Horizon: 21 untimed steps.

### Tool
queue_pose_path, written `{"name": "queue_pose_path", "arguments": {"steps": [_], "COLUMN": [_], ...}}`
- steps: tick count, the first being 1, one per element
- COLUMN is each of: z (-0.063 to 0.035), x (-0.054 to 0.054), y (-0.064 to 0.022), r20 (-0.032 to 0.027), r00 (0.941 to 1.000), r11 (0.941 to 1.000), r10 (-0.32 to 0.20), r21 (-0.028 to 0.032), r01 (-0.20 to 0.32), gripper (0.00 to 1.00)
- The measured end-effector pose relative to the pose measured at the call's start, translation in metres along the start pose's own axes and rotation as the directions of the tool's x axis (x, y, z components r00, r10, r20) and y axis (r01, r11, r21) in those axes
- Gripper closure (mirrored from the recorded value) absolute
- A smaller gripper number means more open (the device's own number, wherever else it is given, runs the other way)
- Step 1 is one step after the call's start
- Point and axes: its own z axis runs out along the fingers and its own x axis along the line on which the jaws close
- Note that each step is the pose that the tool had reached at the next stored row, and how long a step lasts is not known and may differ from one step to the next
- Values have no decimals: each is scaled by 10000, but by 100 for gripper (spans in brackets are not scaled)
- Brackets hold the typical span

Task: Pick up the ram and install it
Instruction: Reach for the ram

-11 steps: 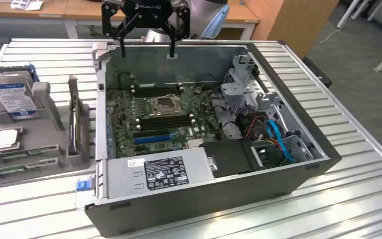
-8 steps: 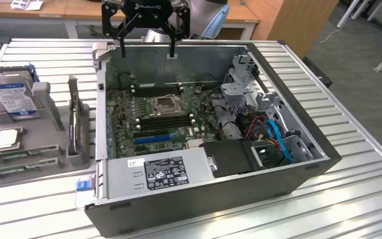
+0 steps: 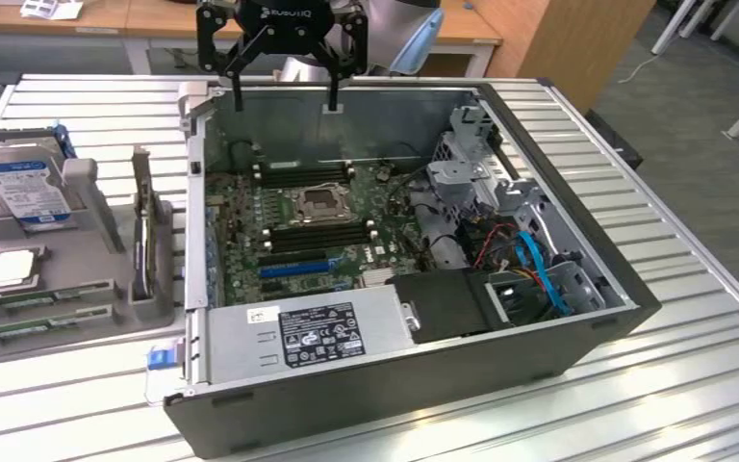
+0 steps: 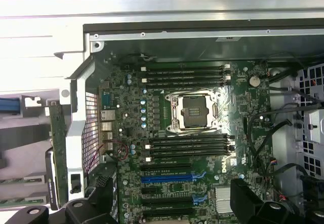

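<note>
Hovering over the open grey sheet-metal computer case [image 3: 408,395], the black angular gripper [image 3: 282,94] stands spread, empty; the thin green ram stick [image 3: 36,299] stands on its long edge in a grey moulded tray [image 3: 49,348].

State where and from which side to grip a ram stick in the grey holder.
Grip the ram across its thickness at mid-length, coming from above: it appears to sit on edge in the grey holder, long top edge exposed.
</note>
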Motion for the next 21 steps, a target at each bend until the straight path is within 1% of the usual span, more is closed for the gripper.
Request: {"name": "queue_pose_path", "arguments": {"steps": [2, 4, 21], "z": [0, -1, -11], "x": [3, 29, 431], "y": [0, -2, -29], "r20": [0, 0, 0], "r00": [10000, 10000, 10000], "r11": [10000, 10000, 10000], "r10": [1, 0, 0], "r21": [-1, 0, 0], "r01": [-1, 0, 0], "gripper": [1, 1, 1]}}
